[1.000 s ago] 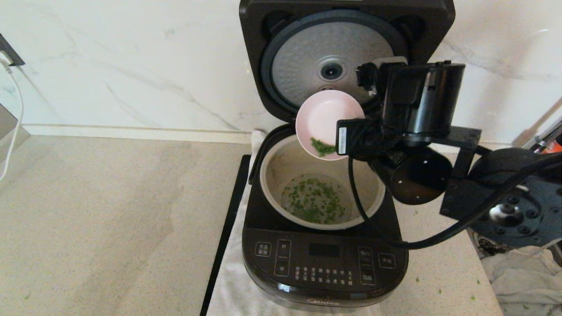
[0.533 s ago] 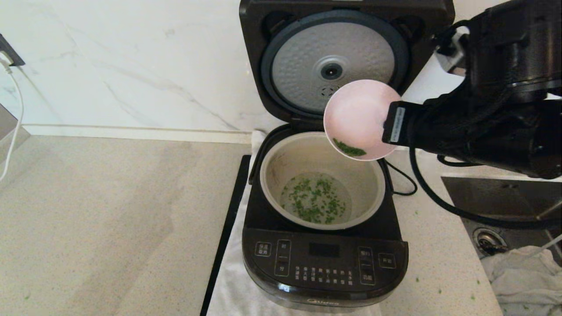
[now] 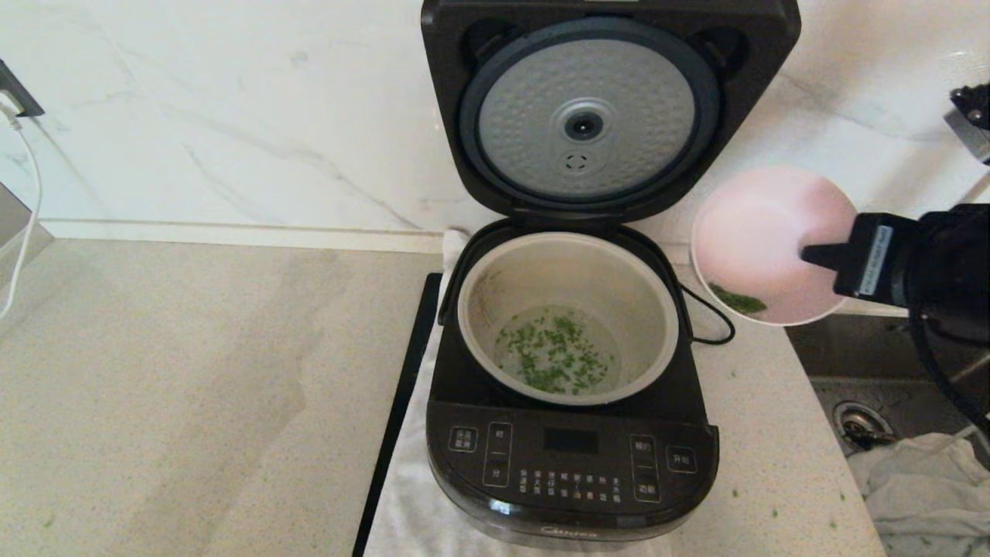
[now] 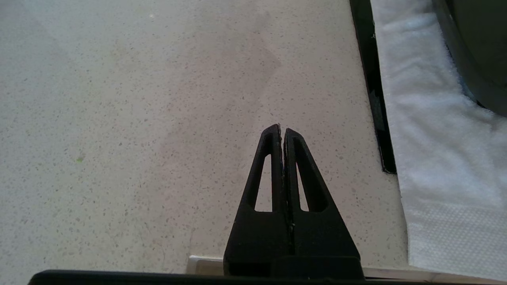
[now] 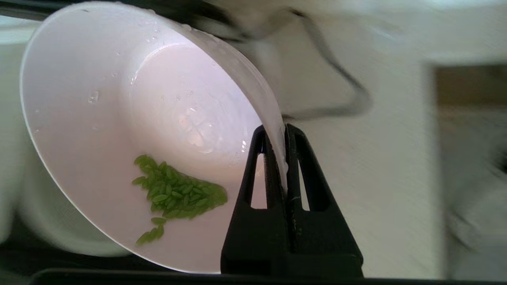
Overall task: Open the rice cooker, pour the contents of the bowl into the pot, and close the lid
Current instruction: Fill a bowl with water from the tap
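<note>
Most greens [image 3: 558,357] sitting in the pot [image 3: 481,298], carrying the tilted bowl [image 3: 762,232] toward the worktop's right edge, right gripper [image 3: 812,254] clamped on its rim, not levelled first.

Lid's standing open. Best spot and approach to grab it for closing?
Judging by its pose, take the lid at its free top edge, coming from above and the robot's side, then swing it down toward the pot. It stands upright, hinged low at the rear, underside facing the robot. The right gripper holds the bowl, so it is not free.
</note>
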You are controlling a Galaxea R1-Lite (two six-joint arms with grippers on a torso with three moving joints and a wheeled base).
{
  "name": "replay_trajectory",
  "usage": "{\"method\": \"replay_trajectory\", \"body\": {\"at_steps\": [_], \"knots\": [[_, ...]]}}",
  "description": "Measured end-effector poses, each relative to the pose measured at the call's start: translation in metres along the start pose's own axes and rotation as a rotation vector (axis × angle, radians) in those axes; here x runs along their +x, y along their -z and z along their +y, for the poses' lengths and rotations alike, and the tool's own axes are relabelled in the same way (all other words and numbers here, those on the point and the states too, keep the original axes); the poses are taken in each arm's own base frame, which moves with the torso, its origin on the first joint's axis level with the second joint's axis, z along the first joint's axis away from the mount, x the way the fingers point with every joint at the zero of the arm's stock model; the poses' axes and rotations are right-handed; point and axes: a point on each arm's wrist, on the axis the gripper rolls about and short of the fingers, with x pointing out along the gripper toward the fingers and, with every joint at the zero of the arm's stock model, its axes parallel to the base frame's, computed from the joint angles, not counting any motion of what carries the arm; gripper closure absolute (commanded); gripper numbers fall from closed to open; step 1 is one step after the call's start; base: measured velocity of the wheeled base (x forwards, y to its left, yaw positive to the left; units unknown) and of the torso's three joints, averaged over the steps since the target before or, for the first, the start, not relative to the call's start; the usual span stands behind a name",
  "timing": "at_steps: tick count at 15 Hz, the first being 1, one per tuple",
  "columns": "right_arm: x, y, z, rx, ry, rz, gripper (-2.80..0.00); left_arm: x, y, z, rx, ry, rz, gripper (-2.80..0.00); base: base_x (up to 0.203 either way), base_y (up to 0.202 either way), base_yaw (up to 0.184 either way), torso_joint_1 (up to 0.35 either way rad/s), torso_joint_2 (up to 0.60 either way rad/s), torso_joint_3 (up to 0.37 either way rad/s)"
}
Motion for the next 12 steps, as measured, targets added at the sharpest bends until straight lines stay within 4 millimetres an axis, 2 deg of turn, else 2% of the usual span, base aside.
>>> {"method": "replay_trajectory", "body": {"at_steps": [8,12], "knots": [[-0.019,0.012,-0.108,0.182,0.217,0.135,0.00,0.000,0.000,0.000,0.000,0.000,0.000,0.00,0.000,0.000,0.000,0.000,0.00,0.000],[-0.019,0.018,-0.143,0.280,0.272,0.174,0.00,0.000,0.000,0.000,0.000,0.000,0.000,0.00,0.000,0.000,0.000,0.000,0.00,0.000]]}}
